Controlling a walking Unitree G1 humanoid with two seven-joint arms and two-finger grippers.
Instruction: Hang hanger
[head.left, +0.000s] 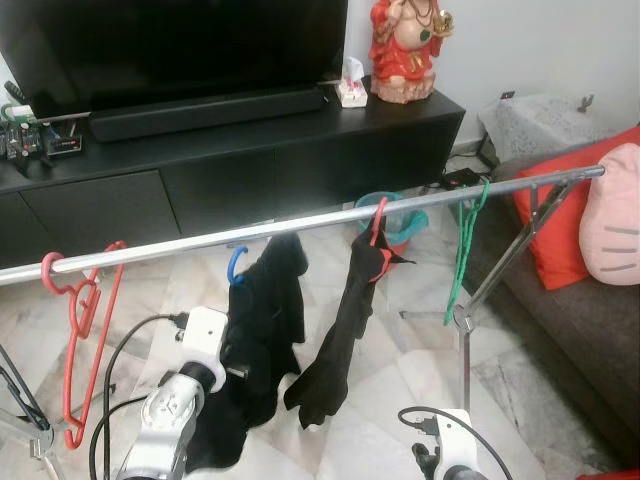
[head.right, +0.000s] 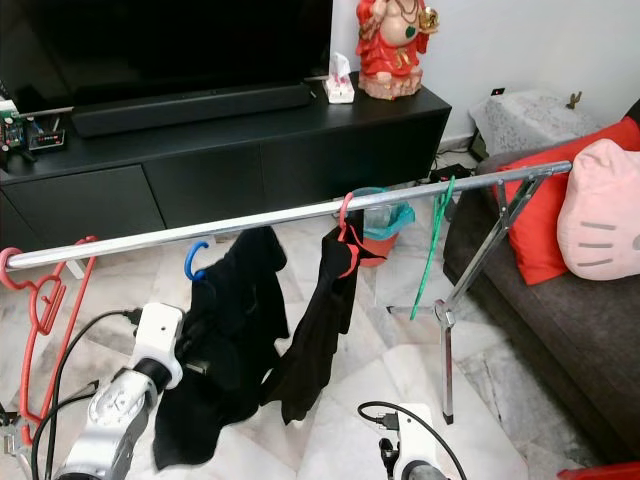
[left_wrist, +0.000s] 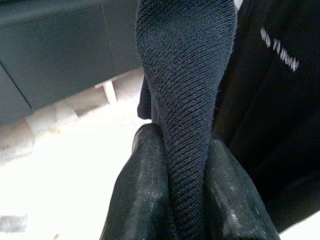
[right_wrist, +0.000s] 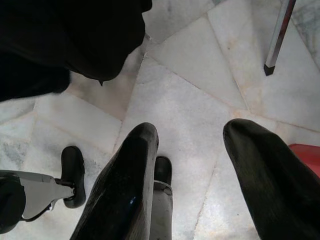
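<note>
Rail: a long silver metal clothes rail (head.left: 300, 226) is seen running across the room in front of a low black TV cabinet (head.left: 230, 165), carried at its right end by a folding metal stand (head.left: 480, 290).
Blue hanger: a blue plastic hanger hook (head.left: 235, 263) is seen just below the rail, with a black knitted garment (head.left: 262, 330) draped from it; whether the hook touches the rail cannot be told.
Left gripper: the left gripper (left_wrist: 182, 170) is raised beside this garment, and a fold of the dark knit is pinched tightly between its two black fingers (left_wrist: 140, 190).
Right gripper: the right gripper (right_wrist: 192, 165) is held low over the pale marble floor (right_wrist: 200, 75), its fingers spread wide with nothing between them.
Other hangers: a red hanger carrying a second black garment (head.left: 345, 330) is hooked over the middle of the rail; a bare green hanger (head.left: 465, 245) is hung towards the right end; a bare red hanger (head.left: 80, 320) is hung at the left end.
Surroundings: a red figurine (head.left: 405, 45) is placed on the cabinet, and a grey sofa with a red cushion (head.left: 560, 215) is set to the right.
</note>
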